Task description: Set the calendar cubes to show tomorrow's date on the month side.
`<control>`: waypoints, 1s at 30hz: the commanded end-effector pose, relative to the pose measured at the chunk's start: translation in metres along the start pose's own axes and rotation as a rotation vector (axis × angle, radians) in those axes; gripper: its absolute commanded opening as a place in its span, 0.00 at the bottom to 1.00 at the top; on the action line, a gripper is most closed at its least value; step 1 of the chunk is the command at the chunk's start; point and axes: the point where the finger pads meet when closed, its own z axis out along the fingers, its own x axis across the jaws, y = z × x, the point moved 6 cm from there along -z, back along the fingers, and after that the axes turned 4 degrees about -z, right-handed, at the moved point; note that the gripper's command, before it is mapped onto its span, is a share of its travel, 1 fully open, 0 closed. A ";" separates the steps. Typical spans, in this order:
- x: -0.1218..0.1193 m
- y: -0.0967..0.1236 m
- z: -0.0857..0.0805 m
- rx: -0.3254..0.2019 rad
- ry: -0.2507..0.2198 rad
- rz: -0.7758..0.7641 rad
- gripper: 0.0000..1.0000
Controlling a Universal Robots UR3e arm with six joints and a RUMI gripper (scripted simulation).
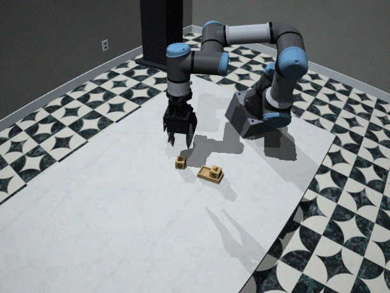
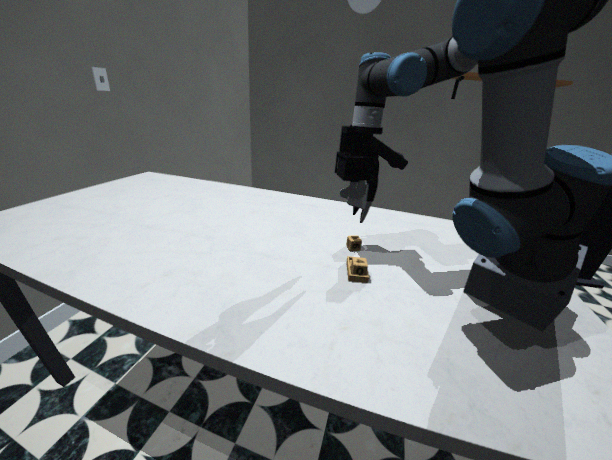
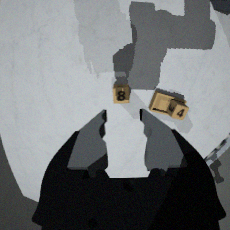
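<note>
Wrist | loose cube (image 3: 121,94) ahead of empty hand (image 3: 123,121) | apart

Loose cube (image 1: 180,162) on the table: top face reads 8 in the wrist view (image 3: 121,94), side face reads 0 in the top view. Cube in the tray (image 1: 216,172): 4 on top, 5 on the side facing the top camera; the wrist view (image 3: 180,112) shows the 4 only. Month plate in the tray (image 1: 204,172) has lettering too small to read.
</note>
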 end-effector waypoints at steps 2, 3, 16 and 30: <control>-0.001 0.000 -0.001 0.000 -0.003 0.000 0.29; -0.001 0.000 -0.001 0.000 -0.003 0.000 0.29; -0.001 0.000 -0.001 0.000 -0.003 0.000 0.29; -0.001 0.000 0.004 0.000 -0.002 -0.001 0.29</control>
